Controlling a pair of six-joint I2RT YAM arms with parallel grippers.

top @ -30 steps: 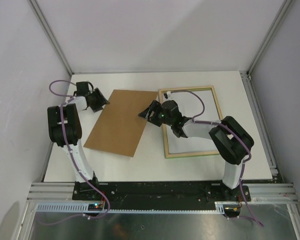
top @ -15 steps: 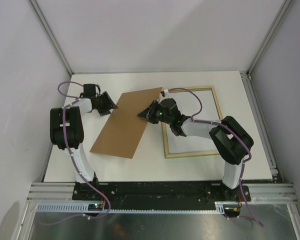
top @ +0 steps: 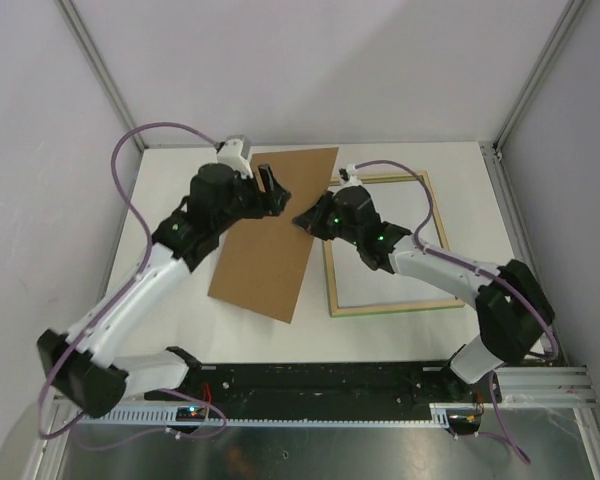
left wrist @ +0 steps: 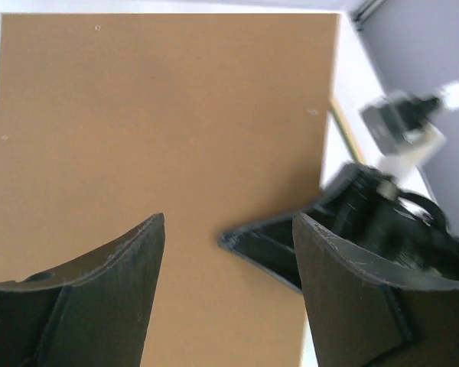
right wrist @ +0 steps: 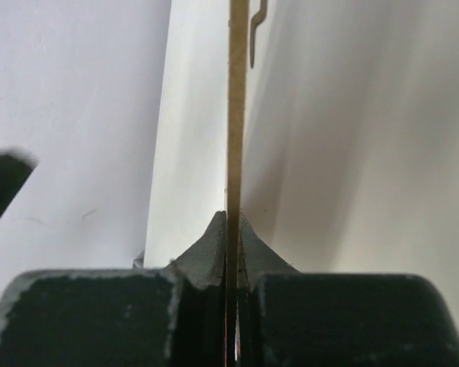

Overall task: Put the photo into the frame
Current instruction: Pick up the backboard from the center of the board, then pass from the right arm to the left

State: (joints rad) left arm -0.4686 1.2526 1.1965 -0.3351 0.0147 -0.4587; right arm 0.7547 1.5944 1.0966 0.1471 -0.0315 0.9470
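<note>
A plain brown board [top: 270,235] stands tilted, its right edge raised off the white table. My right gripper [top: 306,220] is shut on that edge; in the right wrist view the thin board edge [right wrist: 236,92] runs straight up between the closed fingertips of the gripper [right wrist: 232,220]. My left gripper [top: 271,190] hovers open over the board's upper part. In the left wrist view it [left wrist: 228,222] looks down on the board face [left wrist: 168,115] and the right gripper [left wrist: 269,248]. The frame [top: 436,225] lies flat at the right, pale wood side up. The photo is the brown board.
Grey enclosure walls and metal posts [top: 108,85] close in the table on three sides. The right arm [top: 450,270] reaches across the frame's lower half. A purple cable [top: 155,130] loops above the left arm. A strip of frame [left wrist: 343,131] shows beside the board.
The left arm swung in from the far left to above the board and opened wider. The right gripper shut on the board's right edge and raised it; the board turned more upright.
</note>
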